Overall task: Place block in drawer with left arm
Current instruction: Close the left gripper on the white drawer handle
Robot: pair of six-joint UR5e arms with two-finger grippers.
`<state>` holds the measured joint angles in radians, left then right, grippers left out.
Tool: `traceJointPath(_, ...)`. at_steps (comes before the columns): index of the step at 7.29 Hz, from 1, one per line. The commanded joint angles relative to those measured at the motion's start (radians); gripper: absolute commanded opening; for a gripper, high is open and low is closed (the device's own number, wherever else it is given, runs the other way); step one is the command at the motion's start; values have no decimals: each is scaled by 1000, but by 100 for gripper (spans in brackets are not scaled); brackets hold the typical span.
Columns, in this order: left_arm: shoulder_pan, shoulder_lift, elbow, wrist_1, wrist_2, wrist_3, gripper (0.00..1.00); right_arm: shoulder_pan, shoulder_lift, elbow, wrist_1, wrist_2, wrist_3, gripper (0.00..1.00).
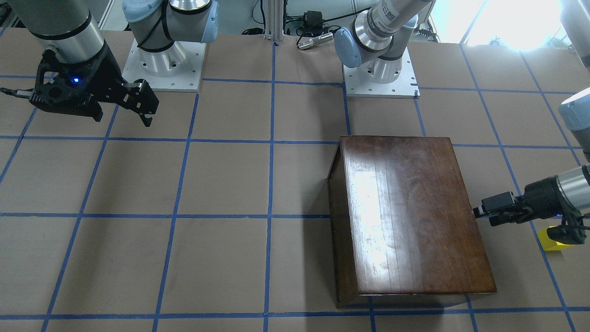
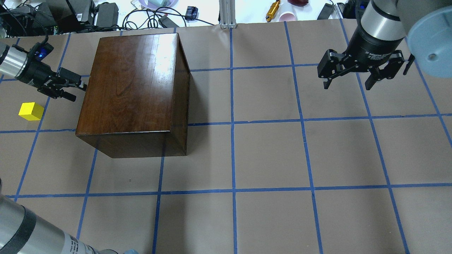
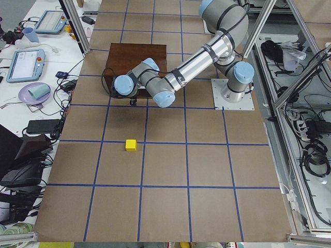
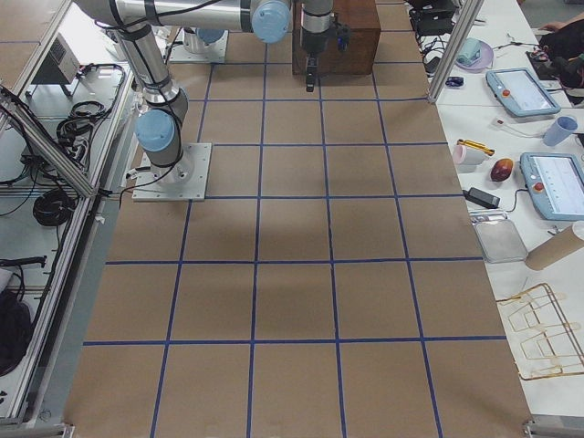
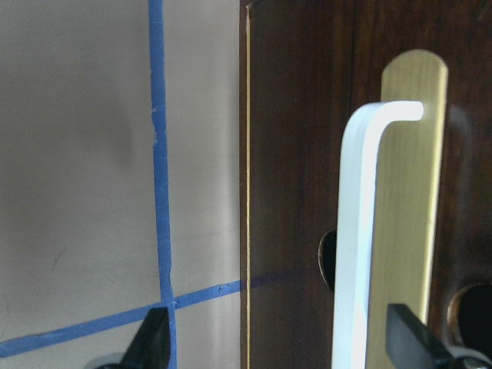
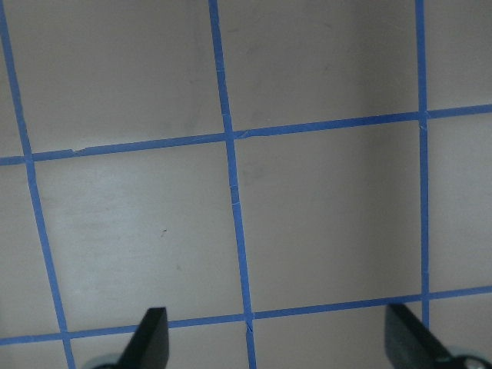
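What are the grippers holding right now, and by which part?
Nothing is held. The left gripper is open astride the drawer handle; the right gripper is open too; the yellow block sits on the table.

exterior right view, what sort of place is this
Probably a robotics lab or test cell: a table gridded with blue tape, the right arm bolted to a base plate, and teach pendants on the side bench.

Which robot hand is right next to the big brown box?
The left gripper: its fingertips are at the side of the brown box. The right gripper hangs over the table, far from it.
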<state>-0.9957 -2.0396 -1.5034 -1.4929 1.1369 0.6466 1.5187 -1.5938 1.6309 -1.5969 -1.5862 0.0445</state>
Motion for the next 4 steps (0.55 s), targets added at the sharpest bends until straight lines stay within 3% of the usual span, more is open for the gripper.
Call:
traceJointPath(1, -14, -8, 0, 6, 0, -4, 98, 0, 0, 0, 0, 0, 0, 100)
traceJointPath(4, -21, -8, 2, 10, 9, -16, 97, 0, 0, 0, 0, 0, 0, 100)
